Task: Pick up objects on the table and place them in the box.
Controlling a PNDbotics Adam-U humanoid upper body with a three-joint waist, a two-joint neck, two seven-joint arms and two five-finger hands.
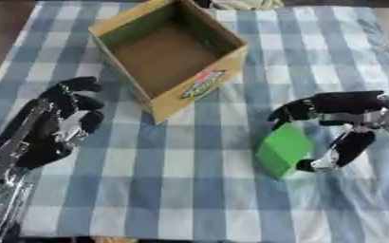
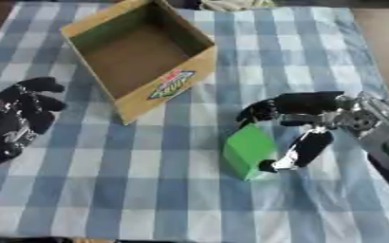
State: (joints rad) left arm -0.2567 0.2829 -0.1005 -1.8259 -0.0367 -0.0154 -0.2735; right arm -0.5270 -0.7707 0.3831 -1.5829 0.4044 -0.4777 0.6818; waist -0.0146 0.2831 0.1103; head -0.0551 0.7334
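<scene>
The bench is covered by a blue-and-white checked cloth that runs to the left, right and near edges of both views. The cardboard box sits open-topped at the far centre-left, turned at an angle so one corner points toward the near side; its interior shows nothing inside, and a coloured label marks the near-right wall. The green block stands on the cloth right of centre, well apart from the box, tilted with one corner down toward the near side. The right robot hand comes in from the right edge and is curled round the block: upper fingers arch over the block's far top corner, and the thumb reaches down to the block's near right side, so contact appears on both sides. The left robot hand lies at the left edge, near the box's left corner but not touching it, fingers loosely bent, holding nothing. Open cloth lies between block and box, and a wide bare band spans the near centre. A pale object shows at the far edge beyond the box.
</scene>
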